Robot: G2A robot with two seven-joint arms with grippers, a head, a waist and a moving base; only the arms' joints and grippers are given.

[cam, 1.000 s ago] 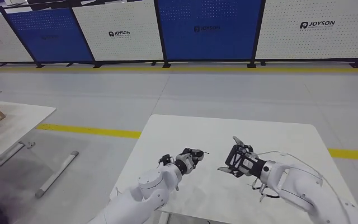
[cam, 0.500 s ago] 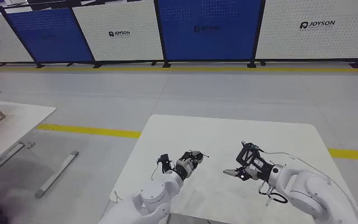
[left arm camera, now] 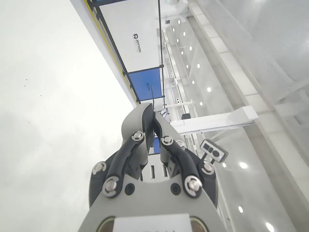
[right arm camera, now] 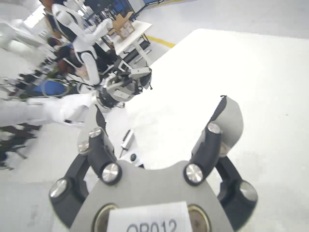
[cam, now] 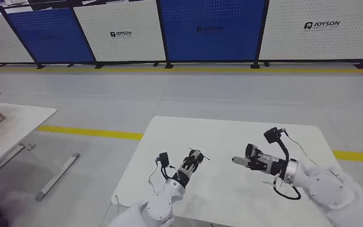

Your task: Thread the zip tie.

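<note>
The zip tie (left arm camera: pixel 152 94) is pinched in the jaws of the left gripper (cam: pixel 197 154) at lower centre of the top view, tip left free, apparently for threading, while the jaws of the right gripper (cam: pixel 235 160) are held wide opposite, above the table (cam: pixel 227 127).

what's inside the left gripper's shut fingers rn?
A thin black zip tie sticks out past the tips of the left gripper. The stretch clamped between the pads is covered, and its head cannot be seen.

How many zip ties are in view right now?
1: a black zip tie pinched in the shut left gripper, above the table. Others may be hidden.
</note>
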